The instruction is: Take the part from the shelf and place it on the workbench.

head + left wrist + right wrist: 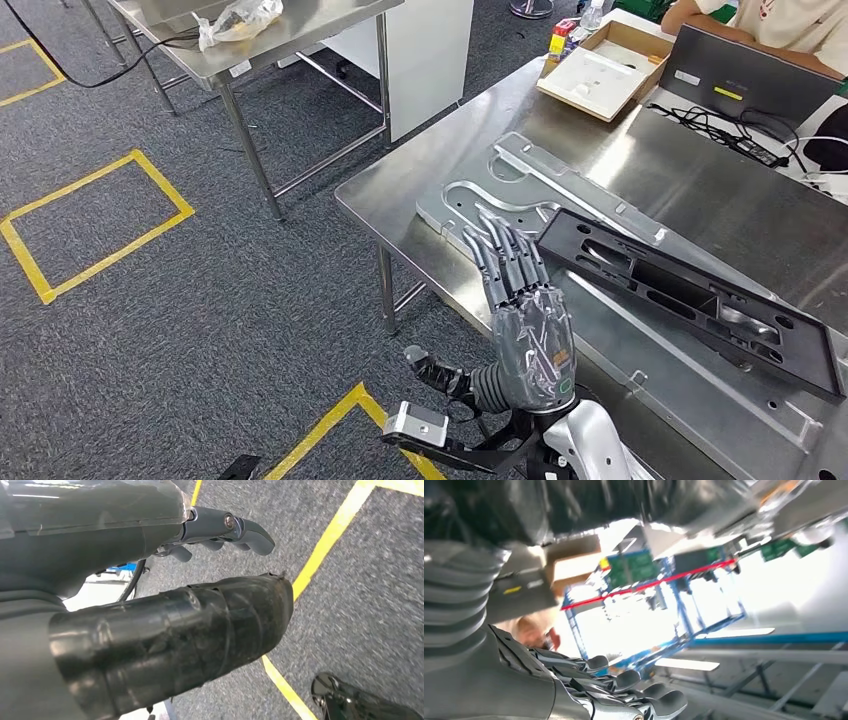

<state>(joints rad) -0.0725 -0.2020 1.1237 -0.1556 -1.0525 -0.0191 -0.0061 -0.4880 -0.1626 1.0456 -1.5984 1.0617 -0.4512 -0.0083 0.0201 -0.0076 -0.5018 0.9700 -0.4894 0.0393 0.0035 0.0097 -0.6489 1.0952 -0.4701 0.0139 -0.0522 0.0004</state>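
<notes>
A long black frame part (690, 295) lies flat on the steel workbench (700, 170), resting on silver metal plates (560, 185). My right hand (520, 305) hovers over the workbench's near corner with its back up and fingers stretched out. It holds nothing, and its fingertips are just short of the black part's left end. In the right wrist view the same hand (524, 690) shows bare fingers with nothing in them. My left hand (100, 535) hangs over the carpet, its fingers (225, 527) and thick thumb (175, 635) apart and empty.
A cardboard box (600, 70), a laptop (750, 75) and cables (720, 130) sit at the workbench's far side, where a person (770, 20) is seated. A second steel table (270, 40) carries a plastic bag (235, 20). Yellow tape (90, 225) marks the floor. A blue rack (649, 595) stands beyond.
</notes>
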